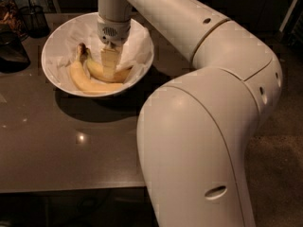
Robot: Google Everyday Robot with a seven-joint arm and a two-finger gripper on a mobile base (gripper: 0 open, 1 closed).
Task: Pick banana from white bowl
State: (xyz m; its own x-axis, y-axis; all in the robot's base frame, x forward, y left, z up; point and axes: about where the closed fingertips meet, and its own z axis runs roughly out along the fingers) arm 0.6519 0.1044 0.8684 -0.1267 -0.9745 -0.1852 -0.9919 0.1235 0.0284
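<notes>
The white bowl [46,60], lined with crumpled white paper [138,42], stands at the back left of the dark table [71,145]. Two bananas lie in it. The deeper yellow banana [124,74] curves along the middle of the bowl. A paler banana [85,83] with a brown stem end lies in front of it, touching it. My gripper [110,66] points straight down into the bowl from the white arm and sits right on the middle of the deeper yellow banana, hiding that part of it.
A dark wire-mesh cup [34,16] stands behind the bowl at the far left. A dark object [11,51] lies at the left edge. My large white arm [203,126] fills the right half of the view. The table's front edge [71,189] runs below.
</notes>
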